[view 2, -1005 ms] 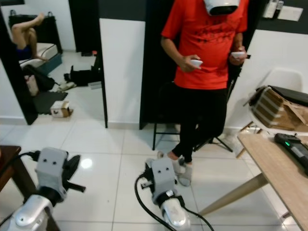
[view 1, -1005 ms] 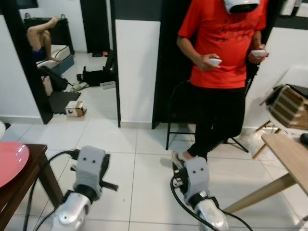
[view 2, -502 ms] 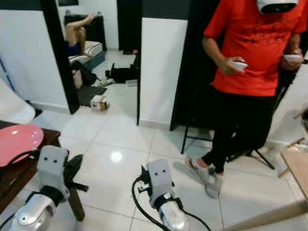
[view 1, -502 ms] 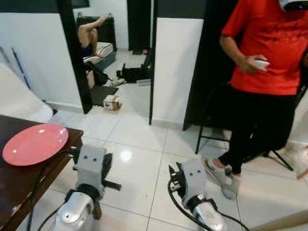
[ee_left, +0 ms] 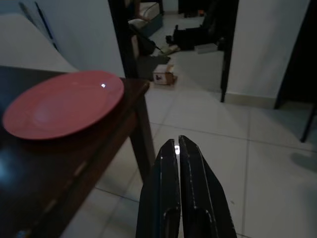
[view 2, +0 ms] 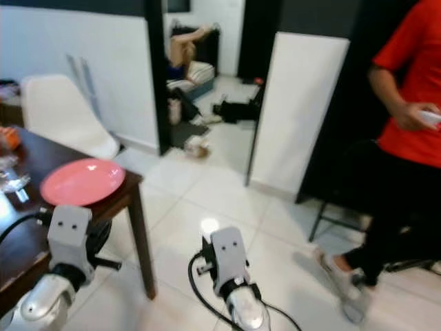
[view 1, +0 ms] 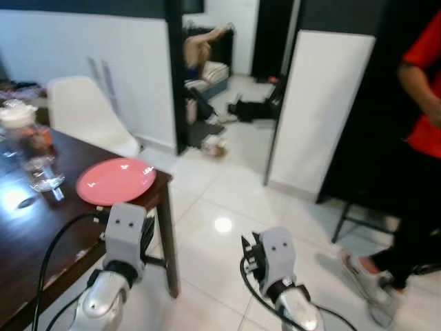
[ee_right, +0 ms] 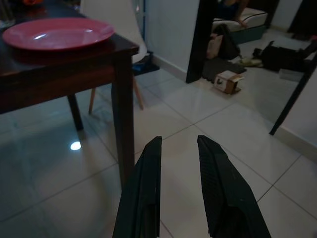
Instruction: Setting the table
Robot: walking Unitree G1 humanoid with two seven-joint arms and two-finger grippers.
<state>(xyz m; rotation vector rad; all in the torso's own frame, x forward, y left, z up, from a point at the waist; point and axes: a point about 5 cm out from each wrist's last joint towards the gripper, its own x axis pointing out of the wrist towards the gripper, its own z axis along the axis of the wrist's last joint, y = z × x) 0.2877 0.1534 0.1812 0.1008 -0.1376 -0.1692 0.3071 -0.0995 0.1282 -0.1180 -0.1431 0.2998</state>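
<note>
Pink plate point(view 1: 115, 181) lies on table just beyond left hand point(ee_left: 179, 148).

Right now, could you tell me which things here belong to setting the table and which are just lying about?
For the job: pink plate; dark wooden table; glass jar; white chair.

Just lying about: small cardboard box; dark bags on the floor; a person in a red shirt.

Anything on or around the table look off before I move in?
One thing: the pink plate sits right at the corner of the dark table, close to its edge, so a bump could knock it off. Nothing looks spilled or broken.
</note>
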